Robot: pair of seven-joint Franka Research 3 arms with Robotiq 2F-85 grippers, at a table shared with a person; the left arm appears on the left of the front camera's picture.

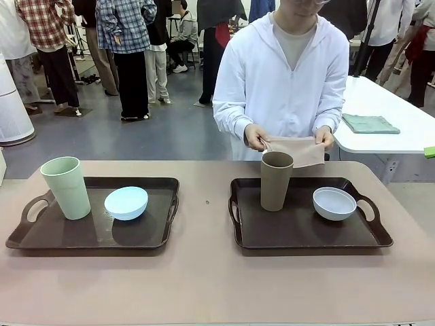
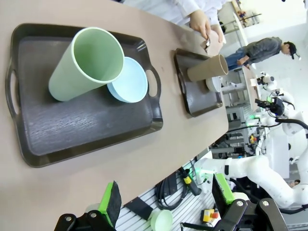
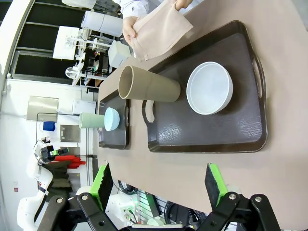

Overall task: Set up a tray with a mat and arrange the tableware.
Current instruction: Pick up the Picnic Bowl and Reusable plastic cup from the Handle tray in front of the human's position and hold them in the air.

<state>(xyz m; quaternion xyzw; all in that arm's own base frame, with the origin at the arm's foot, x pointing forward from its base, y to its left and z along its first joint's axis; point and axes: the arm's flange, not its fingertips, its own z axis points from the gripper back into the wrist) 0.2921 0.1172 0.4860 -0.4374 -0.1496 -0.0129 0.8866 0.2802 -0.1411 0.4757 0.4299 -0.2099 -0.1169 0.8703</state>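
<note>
Nearest you, both pincers hang released with nothing between the pads: the left gripper sits on your side of the left tray and the right gripper on your side of the right tray, short of them, at the near edge of the table. On the right tray the brown tumbler stands upright in the far left part and the white bowl sits in the right half, the two apart. To the left of the right tray, with bare table between, the left tray carries the green tumbler and, just beside it, the blue bowl. Beyond the right tray's far rim the person holds the mat in both hands, off the table. Expect the mat to be light, soft and limp; pinch it at an edge or corner and let it drape. The tumblers look light, stiff and smooth, and tall enough to tip, so close around the wall at mid-height. Take the bowls by pinching the rim wall. The right tray probably needs clearing before the mat goes down.
</note>
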